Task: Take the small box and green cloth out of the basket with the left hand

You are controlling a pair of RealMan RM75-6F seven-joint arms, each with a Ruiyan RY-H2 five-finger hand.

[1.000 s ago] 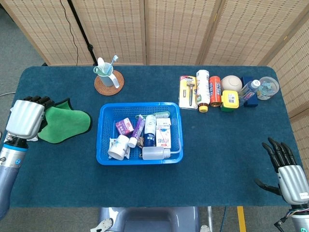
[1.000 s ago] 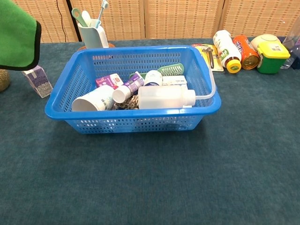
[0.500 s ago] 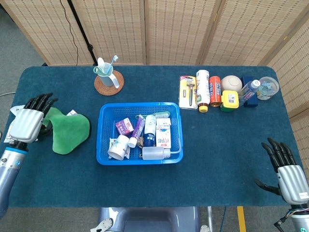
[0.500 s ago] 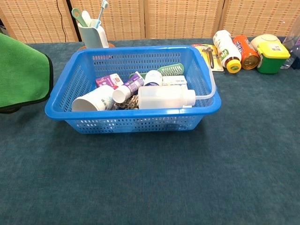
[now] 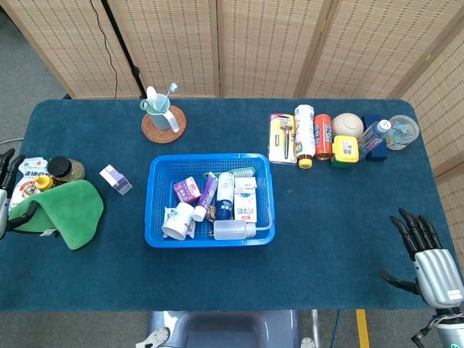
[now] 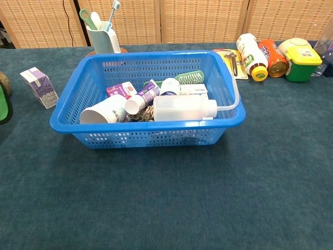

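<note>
The small purple-and-white cardboard box (image 5: pixel 115 179) stands on the dark blue bench (image 5: pixel 333 210), outside and just left of the blue perforated plastic basket (image 5: pixel 156 210); in the chest view it (image 6: pixel 39 87) stands upright, apart from the basket wall (image 6: pixel 151 136). The green cloth with black edging (image 5: pixel 69 213) lies crumpled on the bench near its left edge, well apart from the basket. The left robot hand (image 5: pixel 6 196) shows only partly at the frame edge, with a dark finger above the cloth; it is open and holds nothing. The right robot hand (image 5: pixel 428 257) rests at the lower right with fingers spread, holding nothing. The basket contains a white cup (image 5: pixel 177 220), a clear squeeze bottle (image 5: pixel 235 230) and small packages.
</note>
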